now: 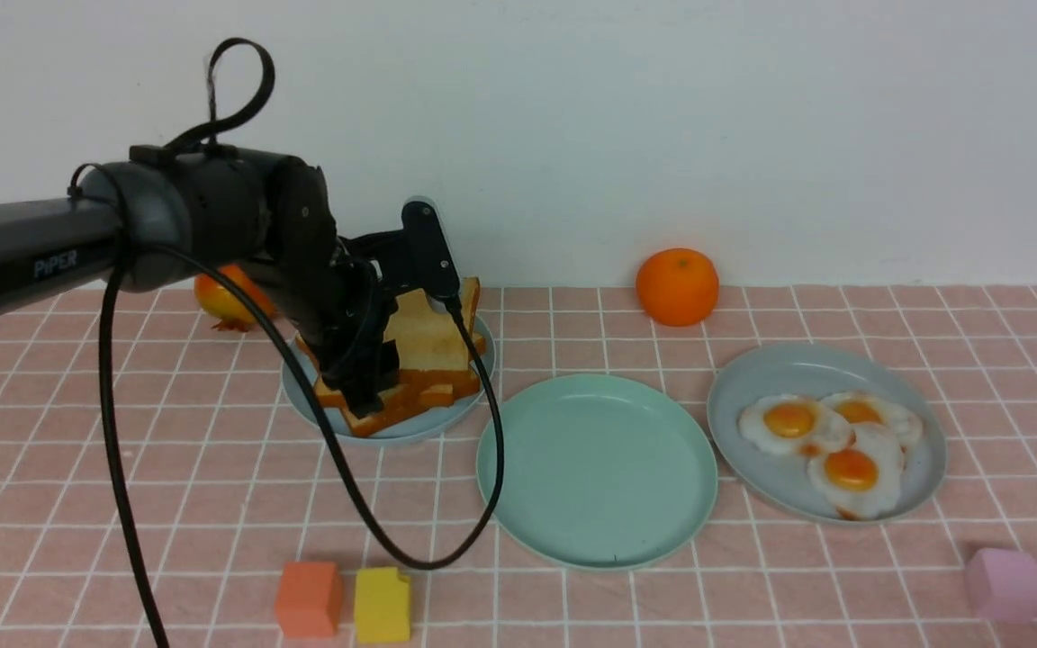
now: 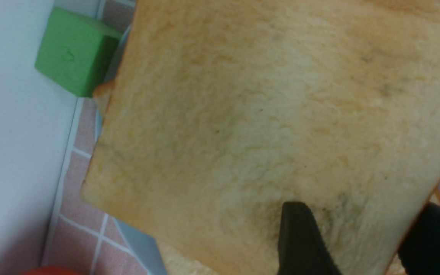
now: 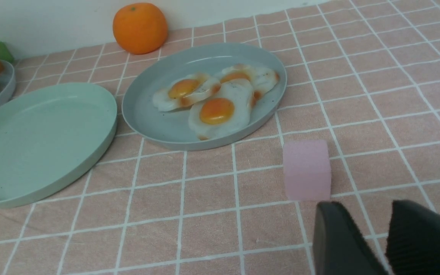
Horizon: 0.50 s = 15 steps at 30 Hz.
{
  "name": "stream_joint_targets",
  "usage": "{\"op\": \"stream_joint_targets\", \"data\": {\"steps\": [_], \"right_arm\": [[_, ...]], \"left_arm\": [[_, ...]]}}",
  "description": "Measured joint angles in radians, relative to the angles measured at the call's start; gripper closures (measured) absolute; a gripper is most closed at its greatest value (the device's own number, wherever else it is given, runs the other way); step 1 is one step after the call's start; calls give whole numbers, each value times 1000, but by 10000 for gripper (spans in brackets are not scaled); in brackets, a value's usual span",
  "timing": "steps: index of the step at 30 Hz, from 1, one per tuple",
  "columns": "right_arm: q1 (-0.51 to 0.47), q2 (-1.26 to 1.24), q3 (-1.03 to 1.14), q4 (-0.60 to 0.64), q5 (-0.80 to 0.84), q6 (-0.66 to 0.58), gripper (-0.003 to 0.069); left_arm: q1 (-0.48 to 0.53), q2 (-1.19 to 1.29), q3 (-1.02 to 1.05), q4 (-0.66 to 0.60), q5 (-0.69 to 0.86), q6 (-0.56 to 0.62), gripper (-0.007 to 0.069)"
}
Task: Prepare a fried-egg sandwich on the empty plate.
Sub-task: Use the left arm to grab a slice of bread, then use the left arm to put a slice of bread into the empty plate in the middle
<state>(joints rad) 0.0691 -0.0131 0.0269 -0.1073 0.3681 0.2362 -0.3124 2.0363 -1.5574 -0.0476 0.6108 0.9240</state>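
One toast slice (image 2: 266, 114) has its edge between the closing jaws of the left pincer (image 1: 365, 382), over the toast pile left of the empty plate (image 1: 597, 468). Right pincer (image 3: 384, 240): jaws slightly apart, holding nothing, above the counter (image 3: 204, 214) near a pink cube (image 3: 306, 169).

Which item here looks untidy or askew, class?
The toast pile on the blue-grey plate is skewed, slices fanned at different angles. The left pincer has one slice between its fingers. The three eggs overlap on their plate.

The left arm reaches in from the left, wrist bent down, its left hand (image 1: 365, 382) closing on a toast slice (image 2: 273, 114). The right hand (image 3: 361, 244) sits low over the tabletop, fingers slightly parted.
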Motion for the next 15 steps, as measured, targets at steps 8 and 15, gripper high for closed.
{"op": "stream_joint_targets", "data": {"steps": [8, 15], "right_arm": [[0, 0, 1, 159, -82, 0, 419], [0, 0, 1, 369, -234, 0, 419]], "left_arm": [[0, 0, 0, -1, -3, 7, 470], [-9, -20, 0, -1, 11, -17, 488]]}}
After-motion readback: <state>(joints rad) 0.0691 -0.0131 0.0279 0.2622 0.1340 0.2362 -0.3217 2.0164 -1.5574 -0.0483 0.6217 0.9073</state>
